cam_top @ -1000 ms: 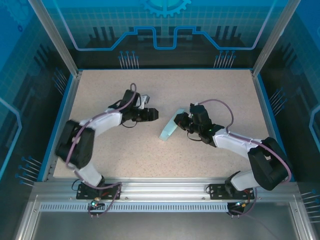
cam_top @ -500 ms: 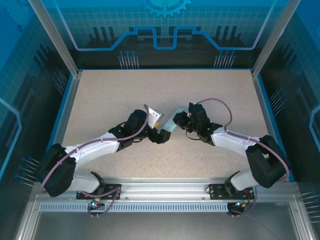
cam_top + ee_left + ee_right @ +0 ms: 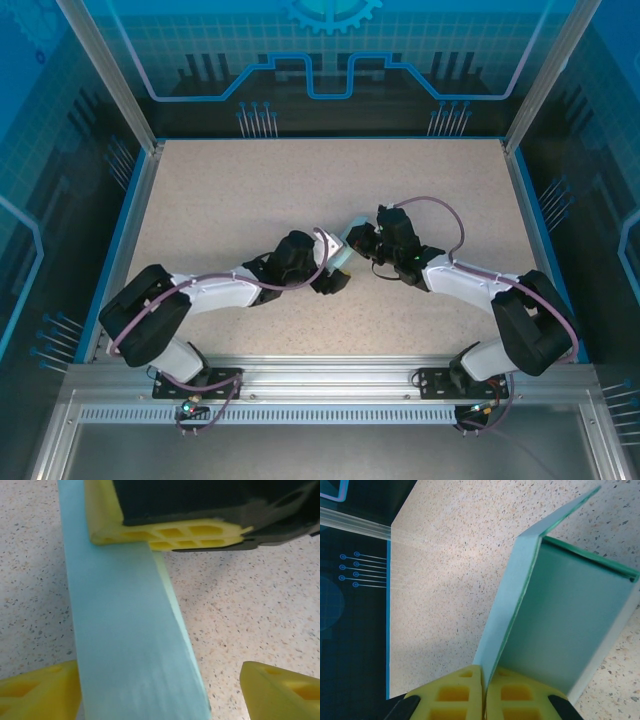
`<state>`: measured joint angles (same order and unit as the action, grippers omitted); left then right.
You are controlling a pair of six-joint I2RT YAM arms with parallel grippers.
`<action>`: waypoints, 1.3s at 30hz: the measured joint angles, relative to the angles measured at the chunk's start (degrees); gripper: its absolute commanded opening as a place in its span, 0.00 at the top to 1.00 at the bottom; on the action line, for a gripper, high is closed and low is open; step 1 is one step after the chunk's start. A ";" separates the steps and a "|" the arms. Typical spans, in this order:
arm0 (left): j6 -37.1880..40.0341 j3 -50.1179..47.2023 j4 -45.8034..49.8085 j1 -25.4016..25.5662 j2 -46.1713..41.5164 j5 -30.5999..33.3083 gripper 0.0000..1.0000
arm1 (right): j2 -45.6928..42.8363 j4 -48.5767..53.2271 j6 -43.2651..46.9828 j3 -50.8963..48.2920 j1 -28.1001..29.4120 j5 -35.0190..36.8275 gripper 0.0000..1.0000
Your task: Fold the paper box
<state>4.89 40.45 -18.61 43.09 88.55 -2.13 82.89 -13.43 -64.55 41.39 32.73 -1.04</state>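
Note:
The paper box [image 3: 343, 256] is pale blue card, standing on edge at the table's centre. In the right wrist view it is a folded wall [image 3: 560, 625] with an open inside. My right gripper [image 3: 358, 240] [image 3: 483, 692] is shut on one thin wall of the box. In the left wrist view the box [image 3: 120, 630] runs as a long blue strip, and the right gripper's yellow fingers [image 3: 170, 532] pinch its far end. My left gripper [image 3: 334, 278] [image 3: 160, 695] is open with its yellow fingertips [image 3: 280, 692] either side of the box's near end; a gap shows on the right side.
The speckled beige table [image 3: 220, 190] has a raised blue rim [image 3: 128, 215] along its left and right edges. Glass walls and aluminium posts [image 3: 105, 75] enclose it. Both arms meet at the centre, with open table behind and to the sides.
My left arm swung in from the left and forward until its open fingers straddle the box. The right gripper and the box have stayed in place.

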 measured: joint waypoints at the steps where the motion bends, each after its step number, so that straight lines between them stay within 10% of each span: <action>1: 0.42 -0.07 -0.70 0.00 0.31 0.28 0.27 | 0.00 0.04 0.00 0.00 0.00 0.07 0.92; 20: 5.11 -0.20 -3.89 -1.79 2.19 -2.23 0.54 | -7.08 9.49 8.70 -0.02 -3.32 0.90 0.65; 39: 23.65 5.60 16.35 -13.97 -2.01 -20.94 0.60 | -9.27 25.75 68.41 8.22 -15.45 -14.19 0.50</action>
<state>28.53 46.04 -2.26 29.12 86.54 -23.07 73.63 12.32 3.86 49.60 17.28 -15.22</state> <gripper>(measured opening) 0.431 0.503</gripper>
